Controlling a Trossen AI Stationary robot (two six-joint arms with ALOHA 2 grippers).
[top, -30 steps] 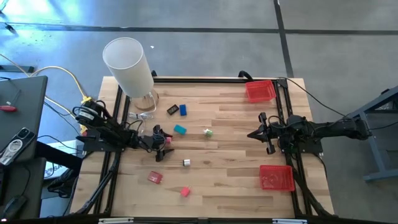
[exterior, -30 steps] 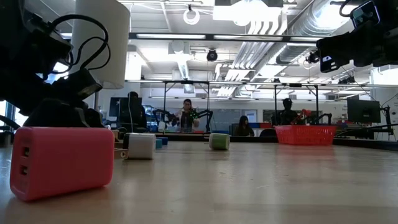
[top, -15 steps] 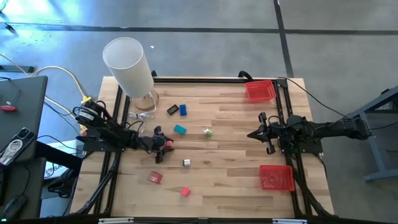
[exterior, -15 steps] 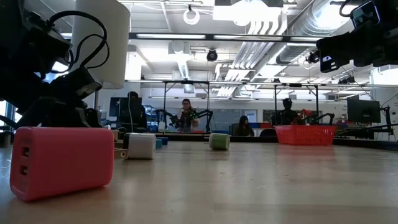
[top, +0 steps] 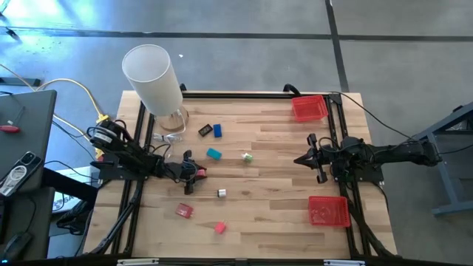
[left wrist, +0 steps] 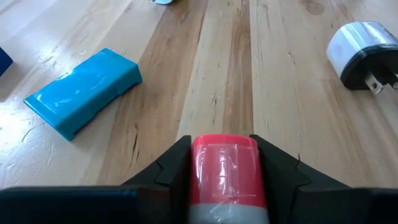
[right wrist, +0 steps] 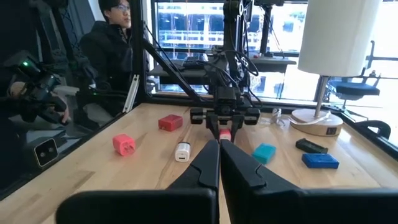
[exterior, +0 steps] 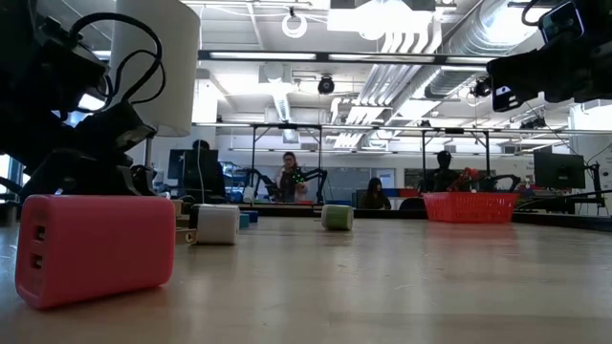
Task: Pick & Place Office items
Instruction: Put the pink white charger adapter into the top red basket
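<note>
My left gripper (top: 194, 172) is at the table's left middle, shut on a small red office item (left wrist: 224, 168) with a rounded top. Other loose items lie around it. A teal block (left wrist: 83, 92) and a white-and-black plug (left wrist: 360, 46) are just beyond it. A white piece (top: 221, 193), a red piece (top: 184, 210) and a pink piece (top: 219, 227) lie nearer the front. A green piece (top: 247, 157) sits mid-table. A blue piece (top: 217, 130) and a black piece (top: 205, 131) lie farther back. My right gripper (top: 299, 159) hovers shut at the right, holding nothing. My left gripper pinches the red item by its two opposite sides (left wrist: 198, 163), one finger (left wrist: 168, 171) on each side. The fingers slant down, coming from the table's left. The item's far end reaches about level with the fingertips. Whether it rests on the wood I cannot tell.
A tall white cylinder (top: 153, 77) on a round base stands at the far left corner. One red tray (top: 310, 108) sits at the far right and another (top: 328, 210) at the near right. Bare wood lies between the items and my right arm. People sit beyond the table.
My left gripper has stayed in place and shut its fingers onto the red item, which before lay between wider-spread fingers. Nothing else has moved.
</note>
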